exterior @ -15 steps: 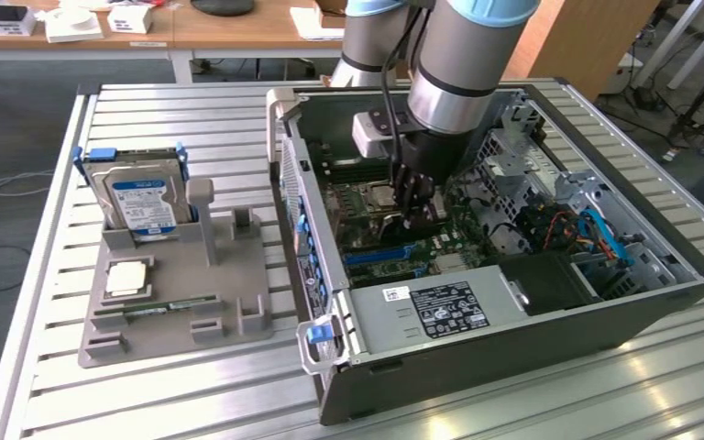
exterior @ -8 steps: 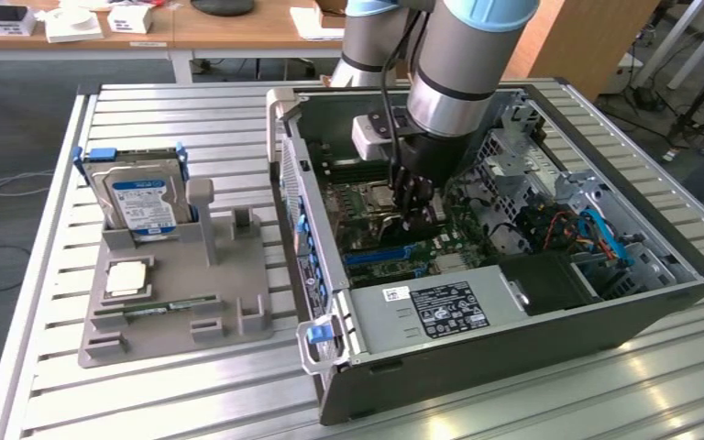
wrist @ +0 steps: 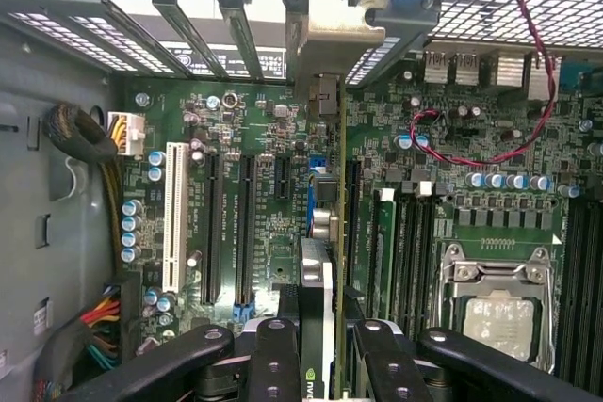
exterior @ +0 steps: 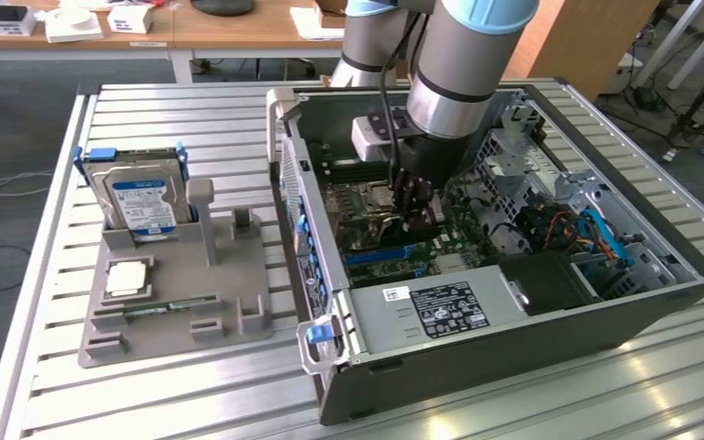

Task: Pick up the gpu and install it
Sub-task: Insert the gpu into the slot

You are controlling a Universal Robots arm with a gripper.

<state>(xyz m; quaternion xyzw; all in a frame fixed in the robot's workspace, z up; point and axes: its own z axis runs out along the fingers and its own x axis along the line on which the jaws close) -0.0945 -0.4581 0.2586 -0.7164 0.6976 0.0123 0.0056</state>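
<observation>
wrist view: i see the gripper [wrist: 317, 350] clamped on the graphics card [wrist: 318, 275], held on edge over the board [wrist: 283, 138], its long axis parallel to the slots [wrist: 247, 233], bracket [wrist: 330, 30] toward the rear of the case [wrist: 57, 185].

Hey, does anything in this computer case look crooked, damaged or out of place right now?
Nothing stands out. The tool holds the gpu upright, parallel with the motherboard slots inside the open case; no visible damage or spills.

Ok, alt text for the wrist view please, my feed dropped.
The gripper holds the gpu edge-on above the green motherboard, lined up along its long expansion slots. The CPU socket lies to one side.
</observation>
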